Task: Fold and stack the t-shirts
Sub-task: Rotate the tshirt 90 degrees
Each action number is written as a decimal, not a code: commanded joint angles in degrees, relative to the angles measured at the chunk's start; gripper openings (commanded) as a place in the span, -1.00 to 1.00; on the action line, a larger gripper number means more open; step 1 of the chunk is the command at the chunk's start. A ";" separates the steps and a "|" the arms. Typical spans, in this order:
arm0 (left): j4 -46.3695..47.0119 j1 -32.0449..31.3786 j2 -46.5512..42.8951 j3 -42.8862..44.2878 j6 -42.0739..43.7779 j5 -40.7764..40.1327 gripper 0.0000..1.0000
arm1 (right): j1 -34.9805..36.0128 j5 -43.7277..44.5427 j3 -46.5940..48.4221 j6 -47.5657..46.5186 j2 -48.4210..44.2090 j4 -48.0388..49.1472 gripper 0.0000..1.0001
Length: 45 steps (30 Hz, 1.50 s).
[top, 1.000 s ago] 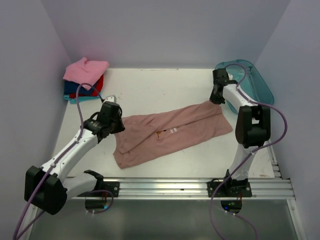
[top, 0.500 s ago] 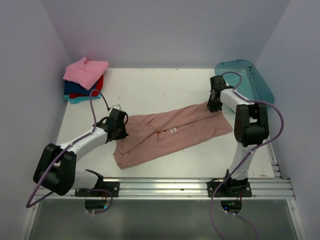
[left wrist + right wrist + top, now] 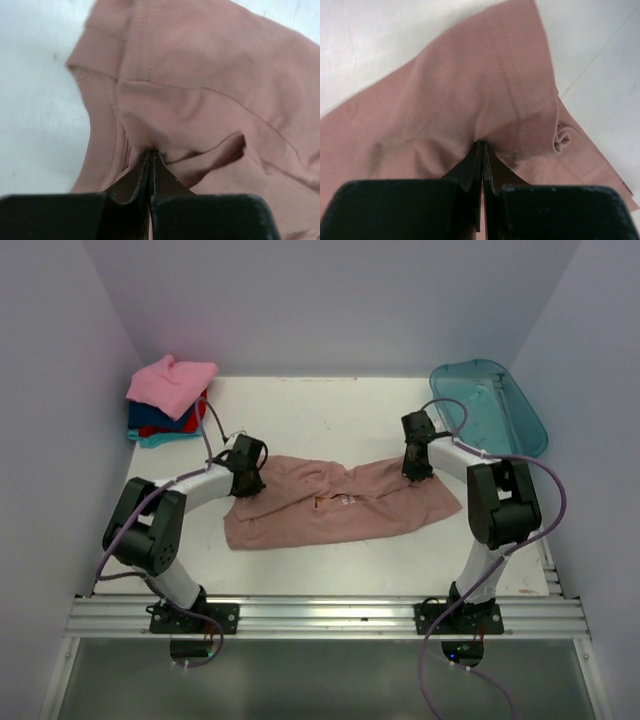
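Fabric of the dusty pink-brown tee (image 3: 335,508) lies spread across the middle of the white table (image 3: 320,415), a long, rumpled band running from about 8 o'clock towards 3 o'clock in the overhead view. A small chest print (image 3: 335,502) shows near its centre, too small to read.

The left gripper (image 3: 250,483) is down on the tee's upper edge at the 9 o'clock end. Its wrist camera shows the two fingers (image 3: 135,182) pressed flat together with a fold of cloth nipped between the tips, beside a ribbed hem, and the fabric puckers towards the pinch. The right gripper (image 3: 413,472) is at the tee's upper edge towards 2 o'clock. Its fingers (image 3: 470,172) are likewise closed tight, clamping a ridge of cloth next to a double-stitched hem. Both arms reach inwards from their bases at 6 o'clock, elbows bent outwards.

In the far corner at 10 o'clock sits the stack of folded tees (image 3: 165,405), well apart from the spread tee. A bright pink tee (image 3: 172,380) is on top, with red (image 3: 197,410), blue (image 3: 143,418) and teal (image 3: 160,439) edges showing under it. The translucent teal tub (image 3: 490,405) rests at 2 o'clock, near the right arm but not touching the tee.
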 commanded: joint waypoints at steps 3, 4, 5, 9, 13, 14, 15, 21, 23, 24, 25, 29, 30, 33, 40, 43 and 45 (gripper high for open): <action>-0.46 7.11 12.26 17.19 1.99 -2.09 -1.00 | 8.06 -3.46 -10.05 1.02 -5.54 -7.94 -1.00; -0.73 8.00 14.04 19.77 2.43 -1.83 -1.00 | 9.03 -3.99 -11.02 1.54 -7.99 -9.25 -1.00; -1.00 8.79 15.97 22.41 3.66 -1.48 -1.00 | 10.87 -5.21 -13.12 1.90 -9.23 -9.61 -1.00; -5.46 11.43 28.86 41.61 7.87 2.73 -1.00 | 16.68 -7.33 -17.88 6.10 -15.65 -12.86 -1.00; -9.08 11.87 37.95 55.37 10.08 9.84 -1.00 | 21.42 -10.75 -22.10 10.68 -22.06 -16.55 -1.00; -8.82 11.87 39.00 56.78 10.08 10.91 -1.00 | 23.70 -11.63 -23.50 11.47 -24.60 -16.91 -1.00; -7.78 11.87 40.67 58.45 10.08 12.31 -1.00 | 24.94 -12.07 -24.12 13.31 -25.49 -17.26 -1.00; -6.90 11.70 40.19 59.89 8.06 18.04 -1.00 | 30.57 -10.24 -26.15 18.24 -30.51 -20.78 -1.00; -0.78 11.26 31.52 52.20 8.58 15.94 -1.00 | 30.49 -9.10 -26.67 18.42 -30.60 -20.78 -1.00; 1.79 11.08 27.98 49.01 8.85 13.93 -1.00 | 30.57 -8.83 -26.85 18.34 -30.17 -20.43 -1.00; 4.08 11.08 24.37 45.93 9.03 12.34 -1.00 | 30.57 -8.83 -26.94 18.34 -29.73 -20.08 -1.00; 12.00 11.08 6.81 33.19 11.39 6.54 -1.00 | 30.84 -9.26 -27.20 17.28 -26.56 -17.71 -1.00; 12.62 11.08 4.41 31.50 12.01 5.57 -1.00 | 30.84 -9.44 -27.12 17.11 -25.86 -17.27 -1.00; 13.15 10.99 -4.21 24.91 13.60 2.41 -1.00 | 31.10 -9.27 -26.59 16.58 -24.36 -15.51 -1.00; 3.49 10.99 -12.31 16.90 12.11 7.13 -1.00 | 31.10 -8.30 -21.68 15.26 -25.41 -15.94 -1.00; 6.29 9.94 -14.94 10.15 11.40 8.90 -1.00 | 31.28 -9.00 -18.25 13.33 -28.92 -16.47 -1.00; 7.52 8.97 -16.26 5.84 10.35 9.42 -1.00 | 31.19 -6.73 -16.40 12.80 -31.64 -17.87 -1.00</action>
